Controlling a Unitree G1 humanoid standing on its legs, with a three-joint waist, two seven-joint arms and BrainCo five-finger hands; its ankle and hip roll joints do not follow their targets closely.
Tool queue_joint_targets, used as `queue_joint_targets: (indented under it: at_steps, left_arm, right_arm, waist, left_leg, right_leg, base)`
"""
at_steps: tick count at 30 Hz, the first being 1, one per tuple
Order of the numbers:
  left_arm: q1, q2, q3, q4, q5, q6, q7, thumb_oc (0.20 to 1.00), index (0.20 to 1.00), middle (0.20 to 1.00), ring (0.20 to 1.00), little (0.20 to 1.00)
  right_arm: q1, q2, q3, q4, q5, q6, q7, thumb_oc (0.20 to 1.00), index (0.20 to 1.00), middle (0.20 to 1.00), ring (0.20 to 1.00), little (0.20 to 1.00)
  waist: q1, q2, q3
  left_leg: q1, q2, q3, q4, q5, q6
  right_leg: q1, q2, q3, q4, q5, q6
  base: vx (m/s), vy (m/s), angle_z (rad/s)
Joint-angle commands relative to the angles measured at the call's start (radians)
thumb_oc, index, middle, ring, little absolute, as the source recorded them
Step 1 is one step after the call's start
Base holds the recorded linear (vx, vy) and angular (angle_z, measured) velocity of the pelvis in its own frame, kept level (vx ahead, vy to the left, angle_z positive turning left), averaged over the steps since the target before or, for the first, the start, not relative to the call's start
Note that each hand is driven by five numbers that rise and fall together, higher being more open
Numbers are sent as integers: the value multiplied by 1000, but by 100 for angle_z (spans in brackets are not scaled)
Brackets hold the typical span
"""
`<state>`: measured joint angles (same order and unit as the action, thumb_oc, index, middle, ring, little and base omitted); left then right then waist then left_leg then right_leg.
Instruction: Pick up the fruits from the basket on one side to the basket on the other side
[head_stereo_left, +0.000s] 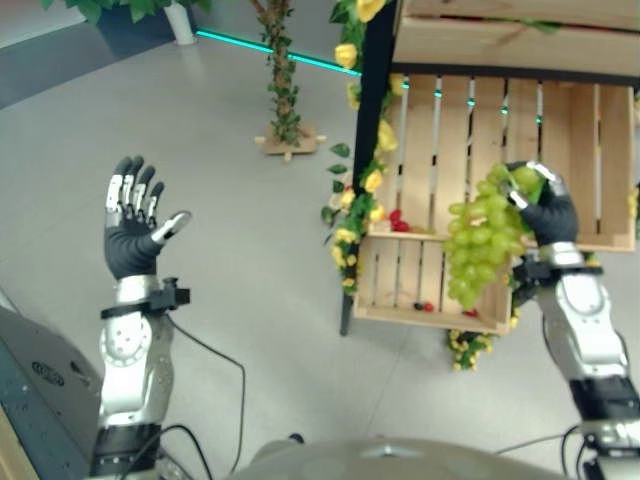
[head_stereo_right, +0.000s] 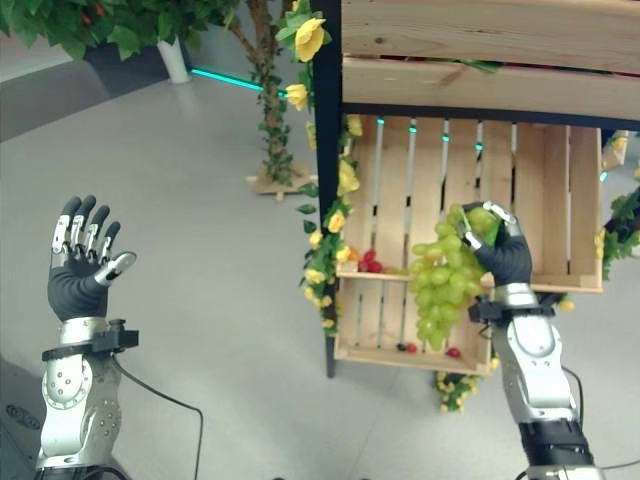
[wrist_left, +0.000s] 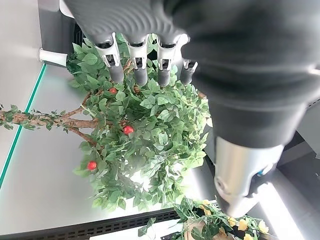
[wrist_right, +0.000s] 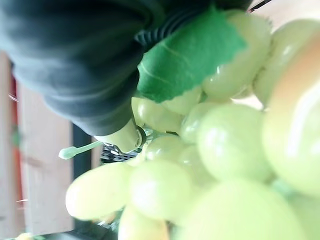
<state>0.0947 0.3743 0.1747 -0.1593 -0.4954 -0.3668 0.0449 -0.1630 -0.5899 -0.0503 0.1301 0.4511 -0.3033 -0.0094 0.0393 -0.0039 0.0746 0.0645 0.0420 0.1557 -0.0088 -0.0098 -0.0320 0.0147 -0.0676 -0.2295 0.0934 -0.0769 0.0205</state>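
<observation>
A bunch of green grapes (head_stereo_left: 482, 247) hangs in the air in front of a wooden crate shelf (head_stereo_left: 430, 290), gripped at its top end by the robot's right hand (head_stereo_left: 545, 212), whose fingers are curled round the stem end and the topmost grapes. The bunch dangles down and toward seven o'clock from that hand, its lower tip level with the front board of the lower crate. From the wrist, the grapes and a green leaf (wrist_right: 187, 55) press close against the dark palm.

The risk, as a judgement: the hold is only on the top, so the long hanging bunch could swing and knock the crate's front board, or single grapes could tear loose. A quick sideways move would make that worse.

A few small red fruits (head_stereo_left: 399, 221) lie on the crate's ledge, at nine o'clock from the bunch. Yellow flowers (head_stereo_left: 372, 180) climb the shelf's dark post. Well apart, at nine o'clock, the left hand (head_stereo_left: 135, 235) is raised over the grey floor (head_stereo_left: 250, 260), fingers straight, holding nothing.
</observation>
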Motion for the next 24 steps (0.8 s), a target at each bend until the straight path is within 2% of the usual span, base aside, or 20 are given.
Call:
queue_joint_targets:
  at_steps: [1, 8, 12, 24]
  left_arm:
    - [-2, 88, -22, -45, -32, -20, -17, 1000, 1000, 1000, 1000, 1000]
    - [0, 140, -60, -55, -59, -12, -21, 1000, 1000, 1000, 1000, 1000]
    - [0, 157, -74, -61, -78, -10, -28, 1000, 1000, 1000, 1000, 1000]
    - [-12, 178, -90, -55, -97, -14, -20, 1000, 1000, 1000, 1000, 1000]
  right_arm:
    - [-186, -42, 19, 26, 6, -62, -44, 200, 200, 200, 200, 200]
    - [-490, -142, 169, 240, 18, -35, -100, 200, 200, 200, 200, 200]
    - [-634, -167, 247, 347, 32, -21, -118, 200, 200, 200, 200, 200]
    - [-875, -200, 364, 535, 48, -7, -156, 200, 200, 200, 200, 200]
  waist:
    - [16, -49, 3]
    - [50, -48, 33]
    - [59, -41, 48]
    - [71, -26, 64]
  left_leg:
    - [-42, 2, -14, 46, -38, -2]
    - [-76, 5, -34, 44, -18, -9]
    - [-91, 6, -39, 45, -9, -10]
    - [-117, 4, -51, 45, 4, -12]
  right_leg:
    - [38, -25, -66, -6, -49, 55]
    - [1, -25, -86, 10, -49, 48]
    - [-21, -27, -90, 29, -49, 44]
    - [-56, -32, -100, 54, -52, 40]
  base:
    - [-30, -43, 11]
    - [-46, -25, 10]
    - [-36, -6, 1]
    - [-11, -1, 1]
